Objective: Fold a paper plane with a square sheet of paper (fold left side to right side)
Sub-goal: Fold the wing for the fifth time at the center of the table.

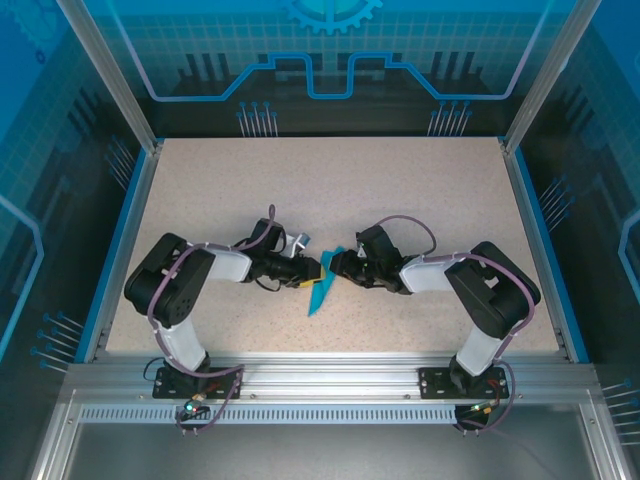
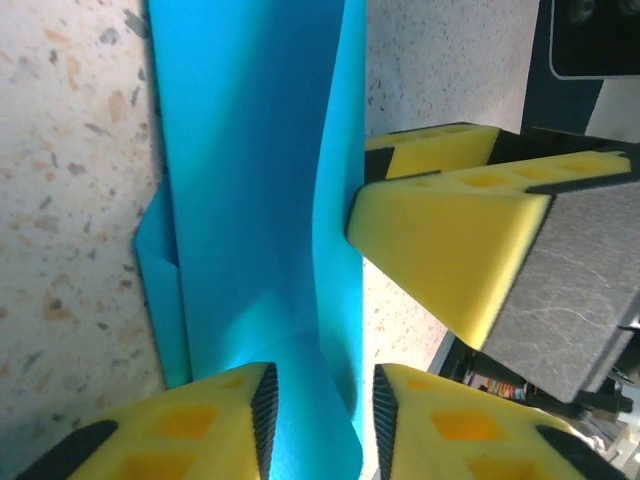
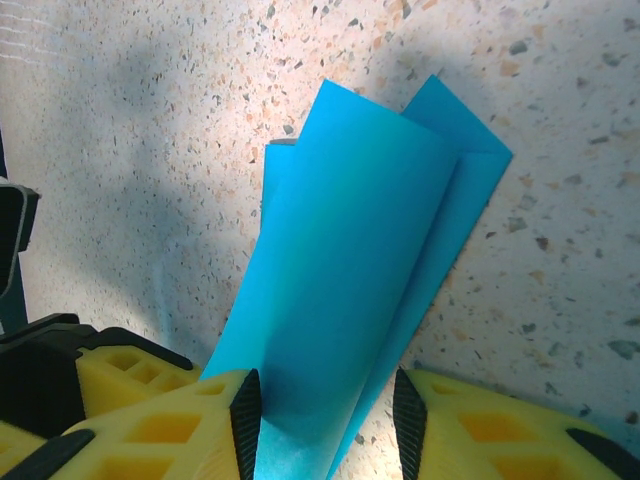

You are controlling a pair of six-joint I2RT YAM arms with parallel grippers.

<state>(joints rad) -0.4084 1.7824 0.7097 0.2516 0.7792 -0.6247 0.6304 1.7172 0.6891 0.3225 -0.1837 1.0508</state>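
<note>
Top external view gives you a speckled beige tabletop [image 1: 400,190] edged in blue, inside an aluminium-framed booth with blue-lit panels [image 1: 330,50]. Mid-table, the folded cyan-blue paper sheet [image 1: 320,290] lies between both pincers. Your left gripper [image 2: 320,410] straddles it, yellow pads apart. Your right gripper [image 3: 322,410] brackets the bowed paper; you cannot tell whether it pinches.

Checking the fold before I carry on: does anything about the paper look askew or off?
Yes. The blue paper is puffed up between the fingers of the right gripper, not creased flat, and its far layers end unevenly. By the left gripper, one small flap juts out sideways.
</note>
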